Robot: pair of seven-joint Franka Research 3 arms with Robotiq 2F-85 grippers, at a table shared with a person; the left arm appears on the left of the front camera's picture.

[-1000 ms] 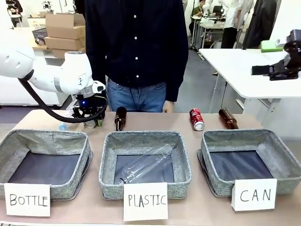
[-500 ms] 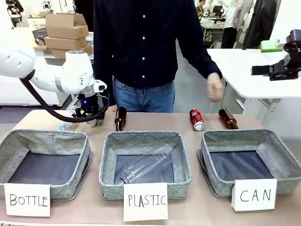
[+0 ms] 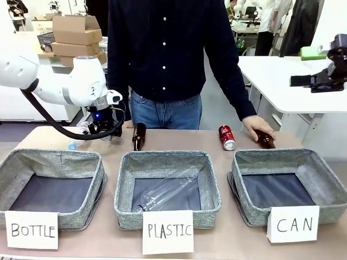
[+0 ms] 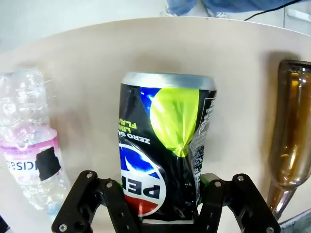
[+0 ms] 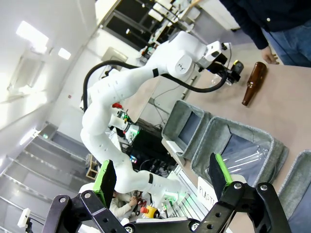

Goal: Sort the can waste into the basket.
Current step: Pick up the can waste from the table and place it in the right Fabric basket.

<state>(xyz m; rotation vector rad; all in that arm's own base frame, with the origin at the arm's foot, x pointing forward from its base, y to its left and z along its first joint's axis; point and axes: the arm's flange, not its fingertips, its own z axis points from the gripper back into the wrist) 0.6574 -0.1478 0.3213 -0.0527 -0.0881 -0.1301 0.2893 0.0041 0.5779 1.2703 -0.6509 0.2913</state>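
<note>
From the front, a tan tabletop carries three grey woven baskets in a near row: the BOTTLE basket on the left, the PLASTIC basket in the middle with a clear plastic bottle lying in it, and the CAN basket on the right, its dark lining bare. A red can lies on the far side, between the middle and right baskets. Just right of it, a person's hand rests on a brown bottle. Farther back are stacked cardboard boxes on the left and a white table on the right.

In the left wrist view, the left gripper is clamped on a black Pepsi can with a green splash. A crumpled plastic bottle lies on one side of the can and a second brown glass bottle on the other, both apart from it.

In the right wrist view, the right gripper hangs high over the room with its green pads wide apart and nothing between them. Stairs and ceiling lights show behind.
</note>
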